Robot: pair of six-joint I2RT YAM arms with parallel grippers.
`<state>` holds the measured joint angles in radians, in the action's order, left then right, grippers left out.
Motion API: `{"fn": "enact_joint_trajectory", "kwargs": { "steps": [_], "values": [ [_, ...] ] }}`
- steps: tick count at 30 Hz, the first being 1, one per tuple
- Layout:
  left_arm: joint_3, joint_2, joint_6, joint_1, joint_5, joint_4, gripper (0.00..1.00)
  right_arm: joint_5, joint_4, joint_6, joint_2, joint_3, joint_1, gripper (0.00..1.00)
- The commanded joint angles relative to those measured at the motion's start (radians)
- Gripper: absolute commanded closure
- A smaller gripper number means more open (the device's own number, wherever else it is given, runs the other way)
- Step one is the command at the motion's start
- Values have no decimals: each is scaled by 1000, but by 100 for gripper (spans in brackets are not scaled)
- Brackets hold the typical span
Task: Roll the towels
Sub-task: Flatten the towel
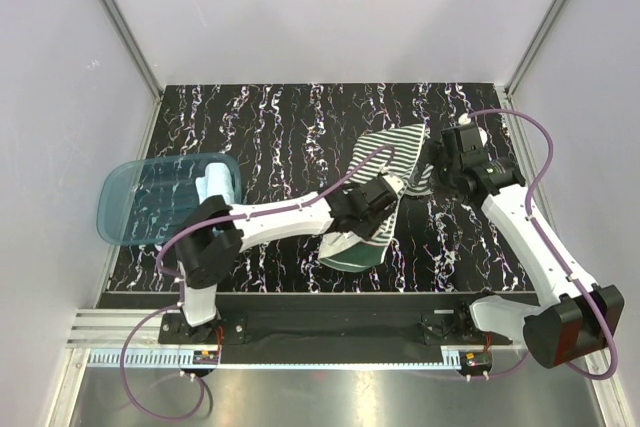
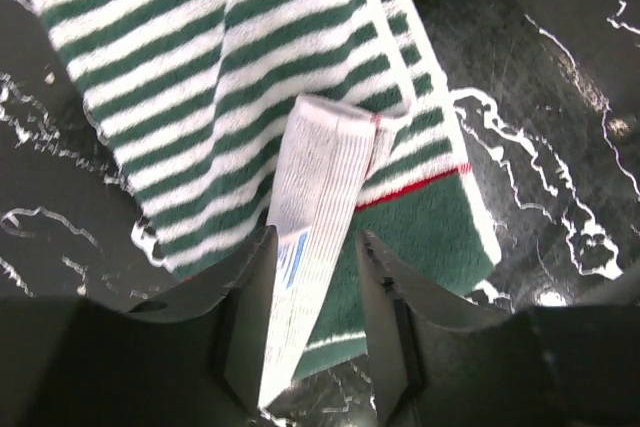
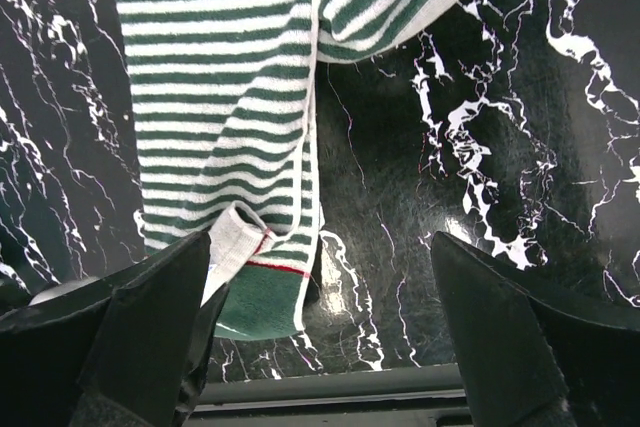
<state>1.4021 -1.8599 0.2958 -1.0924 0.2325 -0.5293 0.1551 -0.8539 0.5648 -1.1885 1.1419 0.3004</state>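
Note:
The green-and-white striped towel lies crumpled in the middle of the black marbled table. My left gripper hovers over its near end. In the left wrist view my left gripper is open, its fingers on either side of the towel's white patterned patch, which leans against the left finger. My right gripper is at the towel's right edge; in the right wrist view it is wide open and empty, with the striped towel under its left finger. The light blue towel lies in the tub.
A translucent blue plastic tub stands at the table's left edge and overhangs it. White walls close in the table on three sides. A metal rail runs along the near edge.

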Motion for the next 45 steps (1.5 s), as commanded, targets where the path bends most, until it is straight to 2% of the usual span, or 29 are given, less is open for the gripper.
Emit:
{"fn": "enact_joint_trajectory", "kwargs": {
  "steps": [1,3,11,16,18,23,30,33,34,37,41,45],
  "values": [
    [86,-42,-24,0,5,17,55,-26,36,-22,7,-21,-10,2],
    [107,-68,-18,0,-7,23,52,-32,44,-23,0,-24,-14,2],
    [219,-180,25,0,-16,-1,51,-31,49,-42,-11,-22,-26,2],
    [248,-239,48,0,-6,-9,50,-32,42,-55,-8,-22,-35,2],
    [252,-252,52,0,4,-14,46,-34,38,-59,-8,-24,-40,2],
    [245,-271,66,0,45,-26,46,-37,41,-68,-2,-33,-49,2],
    [213,-233,85,2,71,-15,58,-52,49,-66,-8,-36,-52,2],
    [207,-216,82,2,80,-12,73,-57,53,-65,-8,-39,-52,2],
    [209,-213,82,2,85,-15,82,-58,53,-65,-8,-41,-52,2],
    [209,-203,82,6,88,-23,86,-63,50,-63,-6,-42,-52,2],
    [207,-188,77,9,88,-29,100,-58,52,-63,-5,-42,-52,2],
    [207,-162,77,9,90,-44,100,-57,50,-63,-10,-39,-52,3]
  ]
}}
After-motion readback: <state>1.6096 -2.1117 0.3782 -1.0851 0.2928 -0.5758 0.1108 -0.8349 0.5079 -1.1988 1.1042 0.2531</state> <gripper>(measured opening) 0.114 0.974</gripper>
